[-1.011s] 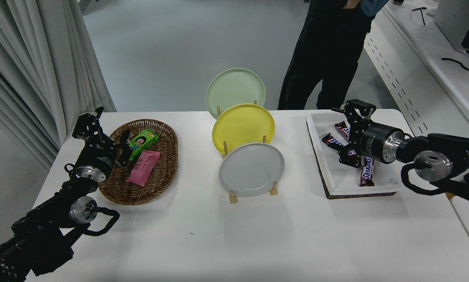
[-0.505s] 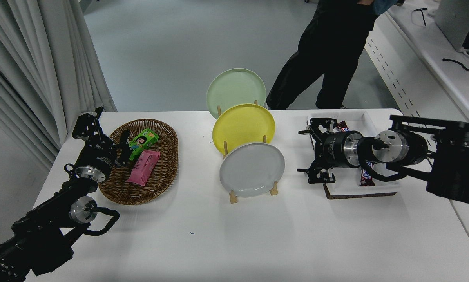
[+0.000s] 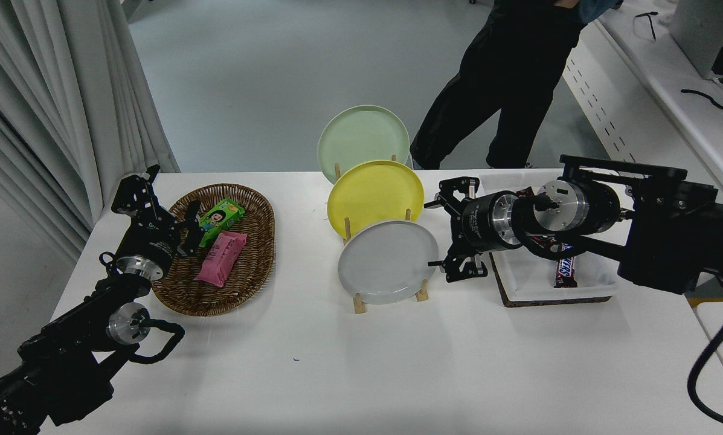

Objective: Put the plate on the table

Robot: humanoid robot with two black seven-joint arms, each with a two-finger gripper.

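Step in hand: the right gripper (image 3: 443, 232) is reaching for the grey plate (image 3: 388, 261), which is sitting upright in the front slot of the wooden rack (image 3: 421, 294) at the middle of the frame; the lift is not yet begun, by my reading.
Plate: it is leaning in the rack, in front of the yellow plate (image 3: 375, 196) and the green plate (image 3: 363, 140), not yet on the bench (image 3: 361, 368).
Right gripper: its fingers are spread wide, one above and one below, just beside the plate's right rim; it is holding nothing, and whether it is touching the rim I cannot tell.
Next move: it is calling for the gripper to slide over the rim and pinch it, then raise the plate clear of the pegs without knocking the yellow plate behind.
Left gripper (image 3: 186, 232): it is resting at the basket (image 3: 258, 241) at centre left, fingers apart and pinching nothing.
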